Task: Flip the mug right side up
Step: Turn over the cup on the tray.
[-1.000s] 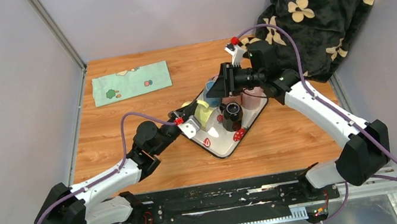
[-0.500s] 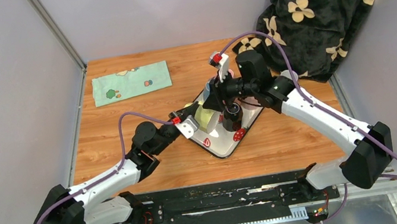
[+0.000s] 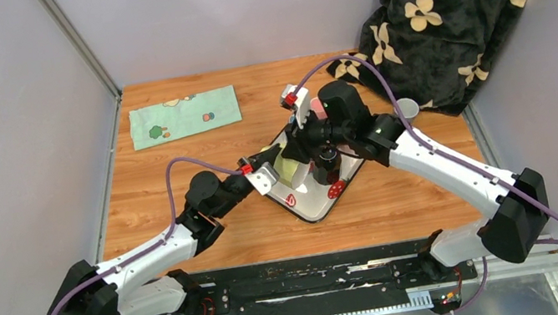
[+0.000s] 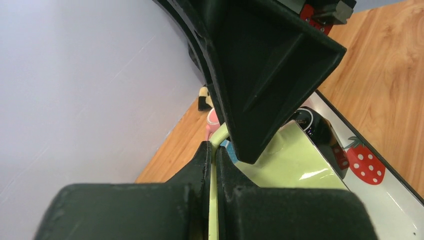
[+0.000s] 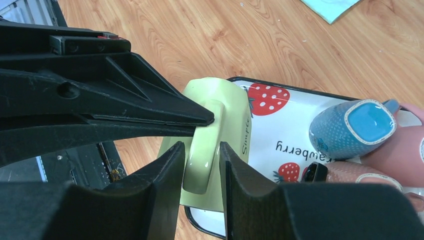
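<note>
Left gripper (image 4: 213, 150) pinching handle of side-lying pale green ceramic mug (image 5: 235, 115) from 9 o'clock; right gripper (image 5: 201, 147) straddles its handle (image 5: 200, 175), contact unclear.

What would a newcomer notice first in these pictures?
Both end effectors meet at the green mug on the strawberry tray, mid-table: the left end effector pinches its handle, the right end effector straddles its handle. A black flowered cloth fills the far right corner.
</note>
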